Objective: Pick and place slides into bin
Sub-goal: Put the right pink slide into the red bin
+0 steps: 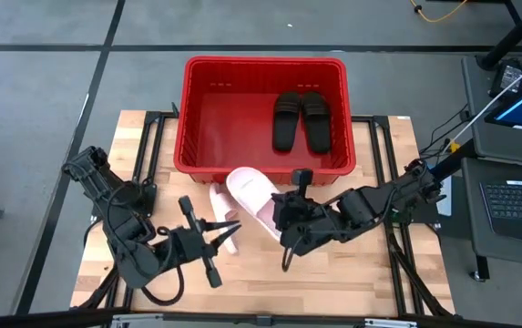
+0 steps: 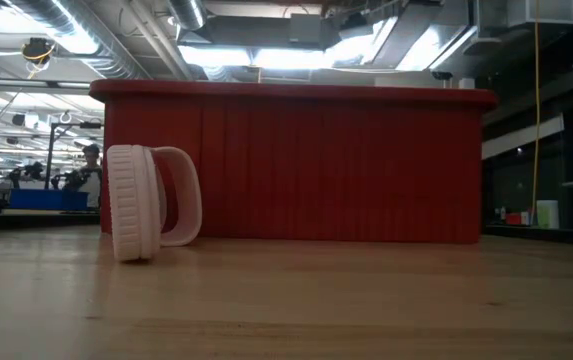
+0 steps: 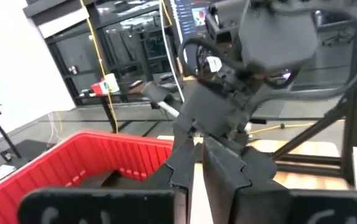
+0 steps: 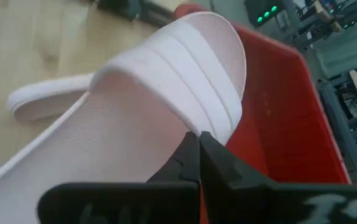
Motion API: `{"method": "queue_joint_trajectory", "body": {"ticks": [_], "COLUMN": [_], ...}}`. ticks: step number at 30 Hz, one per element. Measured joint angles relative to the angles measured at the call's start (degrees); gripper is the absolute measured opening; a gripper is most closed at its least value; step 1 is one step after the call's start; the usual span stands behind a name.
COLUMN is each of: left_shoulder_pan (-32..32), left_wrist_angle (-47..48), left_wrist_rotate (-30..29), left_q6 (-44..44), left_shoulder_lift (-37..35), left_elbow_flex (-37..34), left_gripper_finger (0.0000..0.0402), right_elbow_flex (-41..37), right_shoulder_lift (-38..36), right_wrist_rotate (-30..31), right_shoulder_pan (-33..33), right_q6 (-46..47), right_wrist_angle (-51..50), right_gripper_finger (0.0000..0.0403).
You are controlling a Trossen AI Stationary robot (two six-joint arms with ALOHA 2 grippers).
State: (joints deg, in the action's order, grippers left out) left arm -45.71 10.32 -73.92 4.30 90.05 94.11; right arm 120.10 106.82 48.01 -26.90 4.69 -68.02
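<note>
bin (image 1: 262, 66): big red basket at the far edge of the table (image 1: 270, 287), slotted walls, thick rim. Wide and open on top, so I'd guess sandals can just be dropped in from above.

black pair (image 1: 301, 119): both black sandals already lie inside the bin, side by side, toward its right half. That looks like half the job done.

pink sandal in the air (image 1: 253, 196): sits just in front of the bin's near wall, one end reaching up to the rim. The right wrist view shows its ribbed strap close up with red plastic right behind it.

right gripper (image 1: 283, 211): fingers pinched tight on the side of that lifted pink sandal. Holding it by the side probably lets the rest swing over the rim first.

second pink sandal (image 2: 146, 203): still on the table, standing on its edge just in front of the bin's left part, strap facing sideways. On edge it offers a thin sole to pinch, which should make it easy to grab.

left gripper (image 1: 217, 231): well above that second sandal. Its fingers are nearly closed and gripping nothing.

what's left: my read is the lifted one goes in next, then the one standing on edge.
</note>
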Motion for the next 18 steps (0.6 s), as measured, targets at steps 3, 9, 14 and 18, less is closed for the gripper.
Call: {"method": "queue_joint_trajectory", "body": {"ticks": [3,9,14,18], "left_shoulder_pan": [0.9,1.6,1.7,1.9], "left_wrist_angle": [0.6,0.6,0.6,0.6], "left_wrist_rotate": [-0.1,-0.9,-3.2,-3.2], "left_q6": [1.0,6.4,7.6,8.6], "left_shoulder_lift": [-0.4,-0.4,-0.4,-0.4], "left_elbow_flex": [0.0,0.0,0.0,0.0], "left_gripper_finger": [0.0033,0.0034,0.0046,0.0074], "right_elbow_flex": [2.6,8.7,10.4,10.4], "right_shoulder_lift": [-0.1,-0.1,-0.1,-0.1], "right_wrist_rotate": [0.0,0.2,0.2,0.2], "right_shoulder_pan": [1.1,2.7,3.8,4.4], "right_q6": [-1.5,-2.2,-2.4,-2.4], "right_wrist_angle": [0.7,1.2,2.3,2.2], "right_gripper_finger": [0.0000,0.0000,0.0000,0.0000]}}
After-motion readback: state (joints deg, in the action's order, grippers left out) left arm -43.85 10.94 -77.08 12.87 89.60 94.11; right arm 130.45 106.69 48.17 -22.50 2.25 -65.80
